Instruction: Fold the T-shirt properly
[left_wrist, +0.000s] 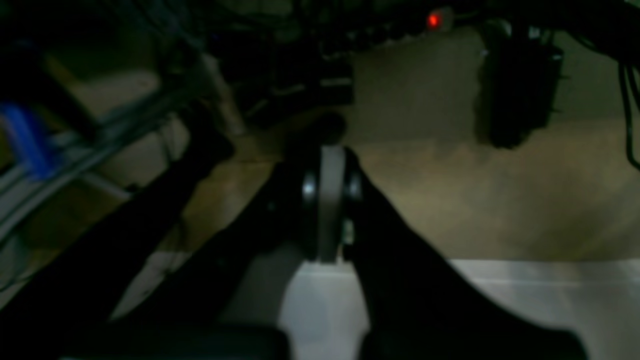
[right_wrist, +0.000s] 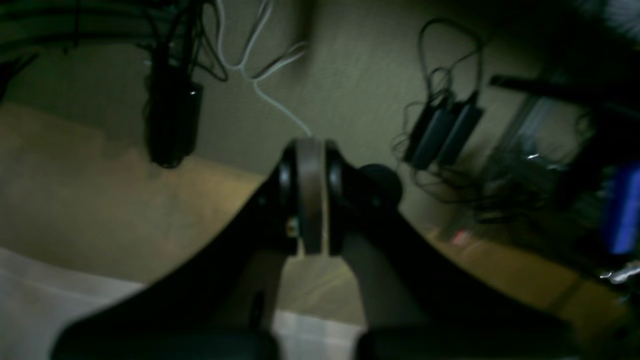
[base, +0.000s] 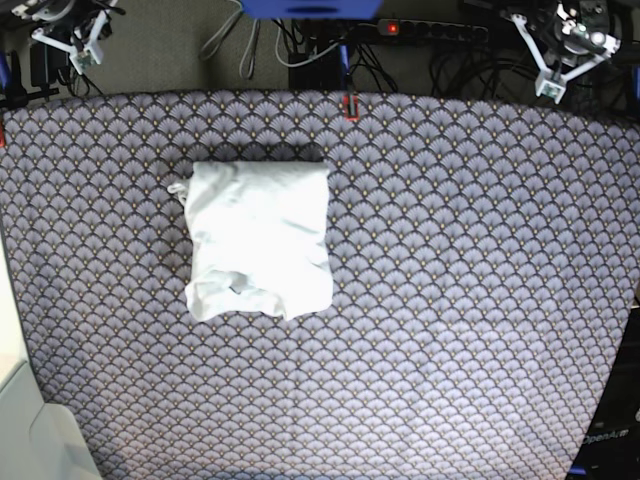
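Observation:
The white T-shirt (base: 258, 238) lies folded into a compact, roughly square bundle on the purple-grey scallop-patterned cloth (base: 460, 300), left of centre in the base view. Its lower edge is a little bunched. My left gripper (base: 552, 88) is pulled back at the far right corner, off the cloth. My right gripper (base: 85, 55) is pulled back at the far left corner. Both are far from the shirt. In the left wrist view the gripper (left_wrist: 325, 200) has its jaws together and holds nothing. In the right wrist view the gripper (right_wrist: 310, 195) looks the same. The shirt shows in neither wrist view.
A power strip with a red light (base: 392, 28) and tangled cables (base: 300, 45) lie behind the table's far edge. A white surface (base: 20, 420) stands at the front left. Power adapters (right_wrist: 442, 130) and cables lie on the floor.

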